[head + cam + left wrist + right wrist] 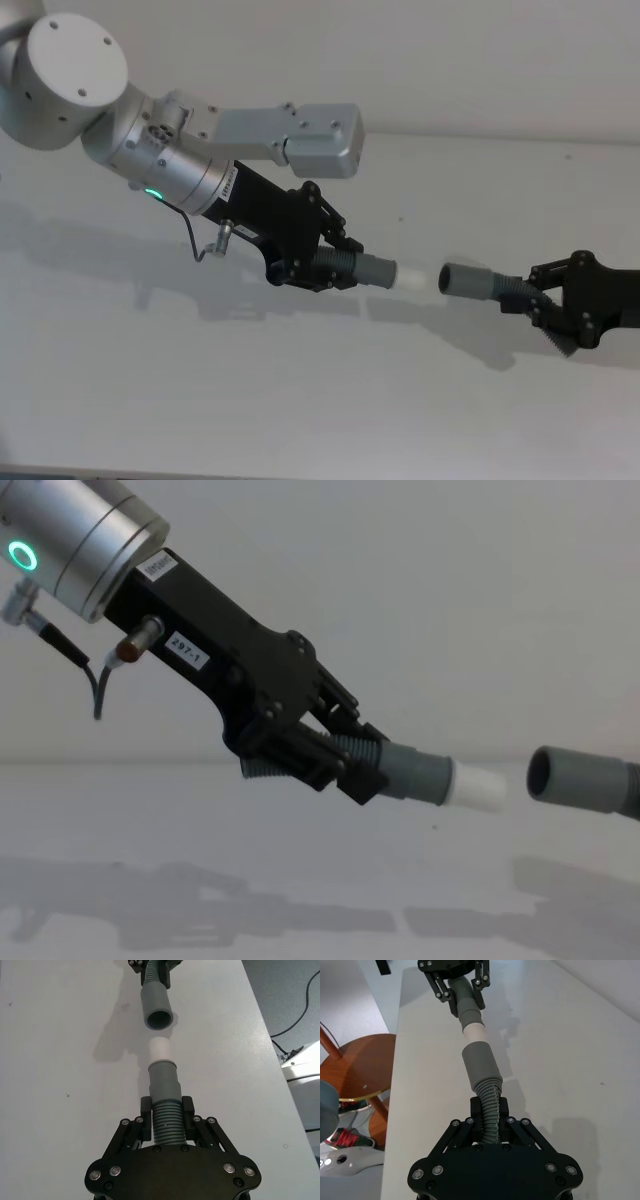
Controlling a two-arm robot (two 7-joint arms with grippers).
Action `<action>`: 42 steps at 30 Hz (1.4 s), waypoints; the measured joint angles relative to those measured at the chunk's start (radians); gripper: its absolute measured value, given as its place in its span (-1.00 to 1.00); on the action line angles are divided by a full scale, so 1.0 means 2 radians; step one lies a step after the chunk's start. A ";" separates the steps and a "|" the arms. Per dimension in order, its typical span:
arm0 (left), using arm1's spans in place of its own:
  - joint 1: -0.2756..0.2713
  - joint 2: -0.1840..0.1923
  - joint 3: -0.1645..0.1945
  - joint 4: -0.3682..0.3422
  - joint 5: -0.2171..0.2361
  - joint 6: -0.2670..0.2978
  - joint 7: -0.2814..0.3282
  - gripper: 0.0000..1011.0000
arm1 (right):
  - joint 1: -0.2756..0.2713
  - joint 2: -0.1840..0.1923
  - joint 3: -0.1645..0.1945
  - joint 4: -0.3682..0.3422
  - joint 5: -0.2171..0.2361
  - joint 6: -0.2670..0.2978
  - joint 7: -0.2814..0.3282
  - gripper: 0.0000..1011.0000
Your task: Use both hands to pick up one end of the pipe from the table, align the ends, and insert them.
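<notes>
Left gripper and right gripper, both clamped shut, face each other raised, with a small gap between.

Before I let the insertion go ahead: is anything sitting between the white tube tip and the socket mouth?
Nothing visible. The white tube tip, held by the left gripper, faces the socket mouth held by the right gripper across an open gap above the table.

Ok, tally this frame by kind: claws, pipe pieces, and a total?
Claws: 2, left claw and right claw, each shut on a pipe piece.
Pipe pieces: 2, the white-tipped piece and the socket piece, ends apart.
Total: 4
</notes>
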 joint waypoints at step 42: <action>0.001 -0.004 0.002 0.001 -0.010 -0.008 0.017 -0.32 | 0.015 -0.002 -0.021 0.014 0.007 0.001 -0.006 -0.65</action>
